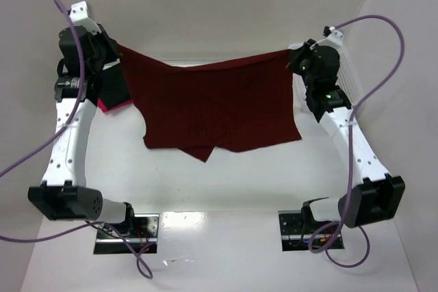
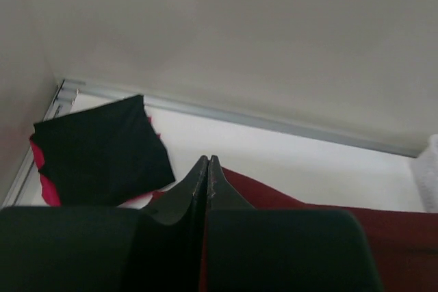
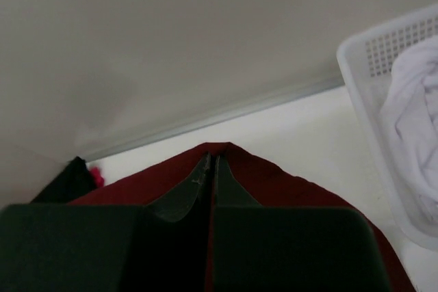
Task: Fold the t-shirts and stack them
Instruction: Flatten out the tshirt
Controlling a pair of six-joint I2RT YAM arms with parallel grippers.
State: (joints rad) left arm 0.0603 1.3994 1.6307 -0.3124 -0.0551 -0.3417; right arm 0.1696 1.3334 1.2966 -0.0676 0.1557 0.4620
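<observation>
From above, the dark maroon t-shirt (image 1: 212, 107) hangs spread between both arms, over the worktop (image 1: 226, 189). The left wrist view shows the left jaws squeezed on its corner; a folded black t-shirt (image 2: 102, 150) lies on a pink t-shirt (image 2: 44, 182) behind. The right wrist view shows the right jaws squeezed on the other corner, near a white basket (image 3: 366, 114)

The maroon shirt (image 1: 212, 107) hangs stretched across the far half of the table (image 1: 219, 189), barring passage from side to side. A folded black shirt (image 2: 99, 152) on a pink shirt (image 2: 46, 186) fills the far left corner, a white basket (image 3: 400, 39) the far right edge; the near half lies open.
</observation>
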